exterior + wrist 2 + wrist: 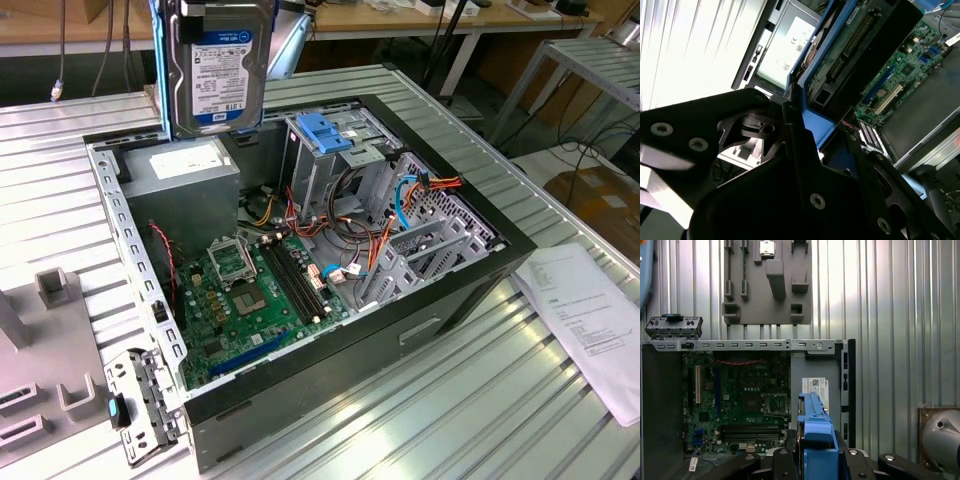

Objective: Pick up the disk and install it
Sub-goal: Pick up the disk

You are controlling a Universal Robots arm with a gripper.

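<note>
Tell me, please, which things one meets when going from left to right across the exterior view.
Grey holder plate → metal bracket → disk, held up in the air → blue latch → paper sheet.

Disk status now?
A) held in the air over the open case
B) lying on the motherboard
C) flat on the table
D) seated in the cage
A: the disk hangs upright above the case, clamped in the claw.
</note>
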